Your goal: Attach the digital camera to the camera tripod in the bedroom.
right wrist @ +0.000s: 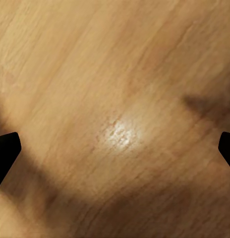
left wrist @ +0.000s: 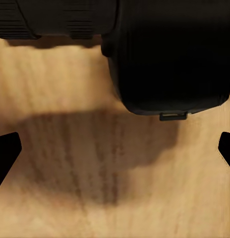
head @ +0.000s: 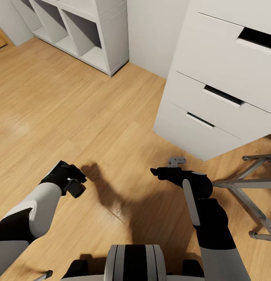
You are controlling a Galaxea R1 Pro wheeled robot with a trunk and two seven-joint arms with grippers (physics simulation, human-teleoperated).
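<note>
Wood planking of the bedroom floor [head: 73, 97] is lying under both arms. Left gripper [head: 75, 186] is holding the digital camera [head: 76, 189] above the boards; in the left wrist view the camera body [left wrist: 169, 54] is sitting up against the wrist, while the two fingertips [left wrist: 6, 153] are standing wide of it, so whether they are actually pinching it cannot be told. Right gripper [head: 155, 171] is carrying nothing, and its fingertips [right wrist: 6, 153] are showing well apart over bare floor. Silver legs of the camera tripod [head: 248, 183] are entering at the right edge, just beside the white chest of drawers [head: 213, 97]; its head is out of sight.

Step in hand, by judgement: carrying the camera toward the tripod. Next, the base probably needs turning right until the tripod head is coming into view.

Open floor is lying ahead and to the left; the chest's corner and the spread legs are crowding the right side. White cube shelves [head: 96, 35] are standing well apart.
</note>
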